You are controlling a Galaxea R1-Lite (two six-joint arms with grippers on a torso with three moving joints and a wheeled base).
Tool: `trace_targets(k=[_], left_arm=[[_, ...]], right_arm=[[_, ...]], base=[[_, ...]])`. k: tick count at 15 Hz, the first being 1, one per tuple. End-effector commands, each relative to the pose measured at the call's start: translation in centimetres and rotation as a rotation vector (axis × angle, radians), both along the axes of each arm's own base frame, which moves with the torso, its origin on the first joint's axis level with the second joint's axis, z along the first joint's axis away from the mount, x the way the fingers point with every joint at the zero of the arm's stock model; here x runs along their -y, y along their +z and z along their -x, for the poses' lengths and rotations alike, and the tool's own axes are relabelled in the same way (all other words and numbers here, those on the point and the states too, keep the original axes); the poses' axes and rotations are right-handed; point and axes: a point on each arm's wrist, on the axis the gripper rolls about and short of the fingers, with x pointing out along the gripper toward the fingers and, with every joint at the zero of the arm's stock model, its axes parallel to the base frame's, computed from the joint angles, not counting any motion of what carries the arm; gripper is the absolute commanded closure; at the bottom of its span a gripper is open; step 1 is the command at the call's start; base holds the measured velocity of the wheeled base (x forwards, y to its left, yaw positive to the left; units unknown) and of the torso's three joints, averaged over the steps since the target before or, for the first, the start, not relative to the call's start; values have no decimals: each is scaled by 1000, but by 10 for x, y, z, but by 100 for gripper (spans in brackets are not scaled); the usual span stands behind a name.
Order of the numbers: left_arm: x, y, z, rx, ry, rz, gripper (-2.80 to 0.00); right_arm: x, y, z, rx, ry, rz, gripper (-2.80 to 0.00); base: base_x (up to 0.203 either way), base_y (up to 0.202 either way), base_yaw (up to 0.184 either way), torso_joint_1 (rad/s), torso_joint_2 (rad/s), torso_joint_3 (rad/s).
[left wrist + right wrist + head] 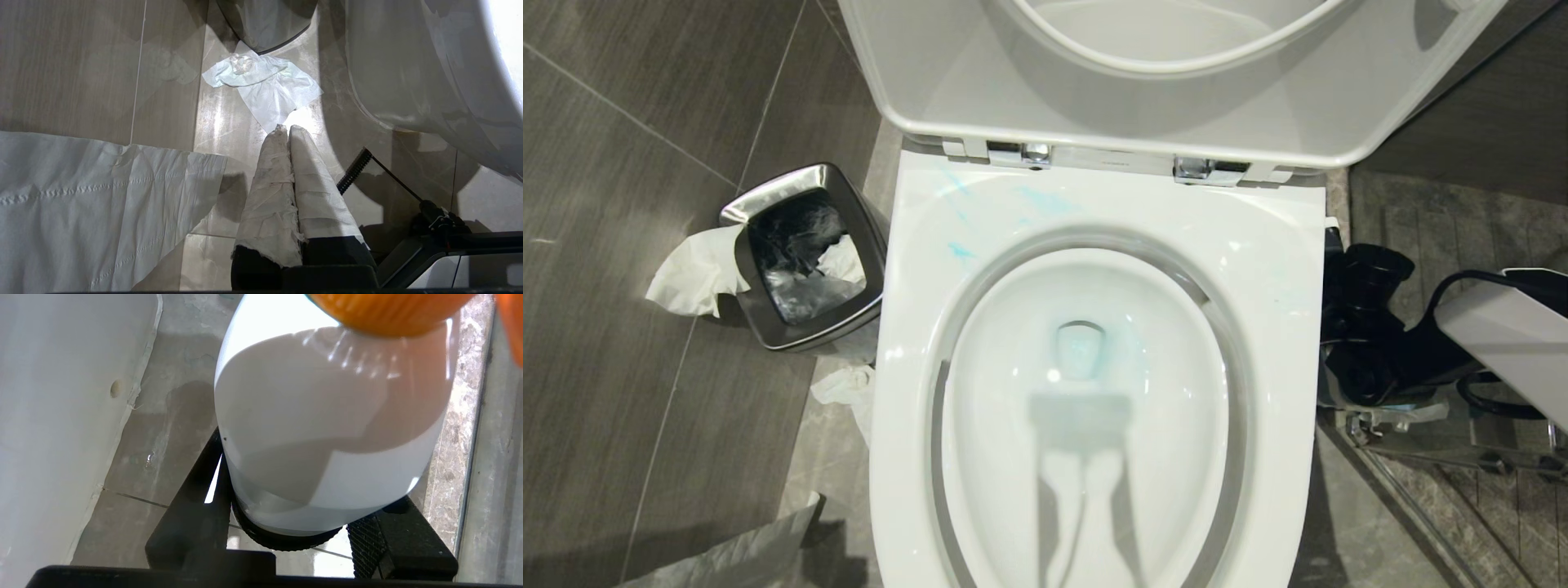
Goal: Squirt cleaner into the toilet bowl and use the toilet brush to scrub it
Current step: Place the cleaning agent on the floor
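Currently head view: toilet bowl (1094,392) centre frame, lid up, blue smears on rim; right tool (1364,327) at right edge. Left wrist: left tool (288,130) fully closed, empty, above floor tissue (265,87). Right wrist: right tool (286,526) half-open, clamping cleaner (327,428).

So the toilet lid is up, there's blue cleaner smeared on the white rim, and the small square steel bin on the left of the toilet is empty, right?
Not quite. The small square steel bin is not empty: the head view shows a dark liner and crumpled white tissue inside it, with more tissue draped over its edge. The rest holds: the lid is up and blue cleaner smears mark the white toilet rim.
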Motion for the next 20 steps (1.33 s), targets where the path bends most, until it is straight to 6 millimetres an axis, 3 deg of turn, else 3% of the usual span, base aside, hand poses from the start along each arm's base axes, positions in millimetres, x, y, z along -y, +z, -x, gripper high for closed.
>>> trace_targets(k=[1,8,15,19,20], left_arm=[[0,0,0,-2,0,0,0],[0,0,0,-3,0,-3,0],[0,0,0,-2,-2,-2,0],[0,0,0,-2,-3,-2,0],[0,0,0,-1,-5,-2,0]], right_arm=[[1,-4,-2,-4,-2,1,0],[0,-4,-2,-1,1,2,0],[-2,20,-17,104,9,-4,0],[-4,17,-20,103,13,-4,0],[-5,16,-21,98,16,-5,-280]], base=[[0,0,0,0,0,0],[0,0,0,0,0,0],[0,0,0,0,0,0],[0,0,0,0,0,0],[0,0,0,0,0,0]])
